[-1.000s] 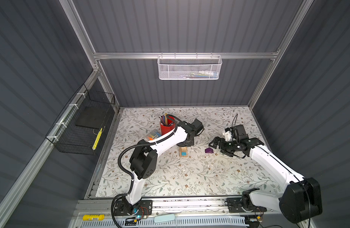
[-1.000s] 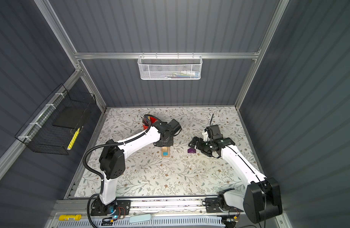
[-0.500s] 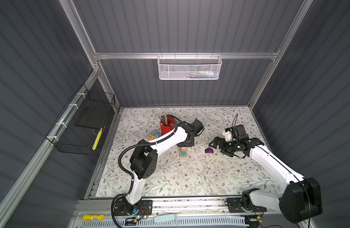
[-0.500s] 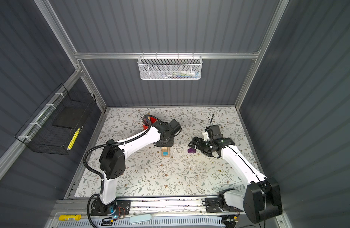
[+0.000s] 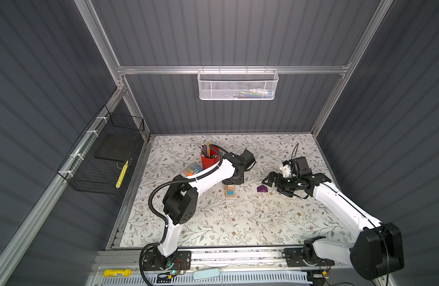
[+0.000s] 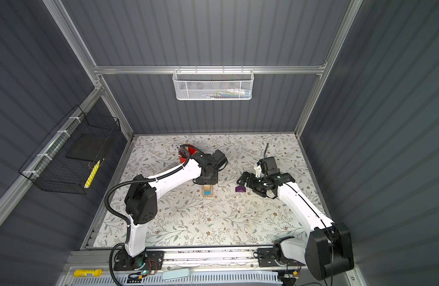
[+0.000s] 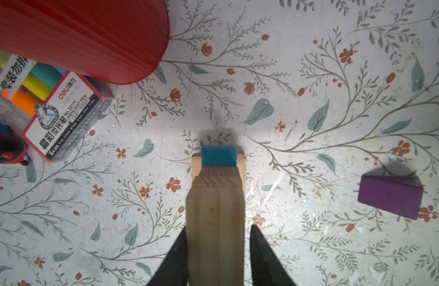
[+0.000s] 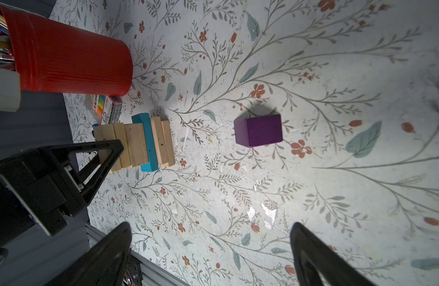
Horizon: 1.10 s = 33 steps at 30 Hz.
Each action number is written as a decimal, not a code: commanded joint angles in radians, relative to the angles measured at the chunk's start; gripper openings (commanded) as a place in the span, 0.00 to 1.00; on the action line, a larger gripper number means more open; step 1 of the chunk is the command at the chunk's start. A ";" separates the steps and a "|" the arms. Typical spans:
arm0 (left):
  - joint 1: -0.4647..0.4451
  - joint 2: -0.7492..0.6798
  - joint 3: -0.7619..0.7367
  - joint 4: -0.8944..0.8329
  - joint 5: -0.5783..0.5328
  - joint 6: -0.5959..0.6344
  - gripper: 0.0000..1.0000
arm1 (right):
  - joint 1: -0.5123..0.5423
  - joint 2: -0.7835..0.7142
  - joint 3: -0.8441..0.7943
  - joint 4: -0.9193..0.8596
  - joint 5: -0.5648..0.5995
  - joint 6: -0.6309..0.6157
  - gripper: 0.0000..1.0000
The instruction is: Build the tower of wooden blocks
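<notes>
My left gripper [image 7: 218,227] sits slack around the top tan brick [image 7: 214,198] of the tower [image 5: 230,192] near the red pencil cup [image 5: 209,158], one finger touching it, so a skewed lift-off could topple the stack, while my right gripper [image 8: 211,224] gapes near the purple block [image 8: 259,131].

We find bare mat [image 5: 238,222] on every side of the purple block [image 5: 262,189], and a clear lane between it and the tower [image 5: 230,191]. The right gripper [image 8: 211,226] hangs near that block with its jaws spread wide. Over the tower the left gripper [image 7: 219,226] straddles the top brick [image 7: 214,210] and closes off the way down. Behind the tower, the red cup [image 5: 208,158] and marker pack [image 5: 192,170] crowd the far left; the near mat lies free
</notes>
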 commanded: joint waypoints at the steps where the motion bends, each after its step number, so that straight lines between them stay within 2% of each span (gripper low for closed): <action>1: 0.007 0.018 -0.016 -0.001 0.013 0.018 0.39 | -0.004 0.005 -0.009 -0.001 -0.007 0.005 0.99; 19: 0.008 0.000 -0.035 0.004 0.019 0.062 0.34 | -0.007 0.008 -0.007 -0.004 -0.005 0.002 0.99; 33: 0.011 -0.084 -0.023 0.004 -0.016 0.052 0.61 | -0.009 0.060 0.072 -0.025 0.051 -0.081 0.99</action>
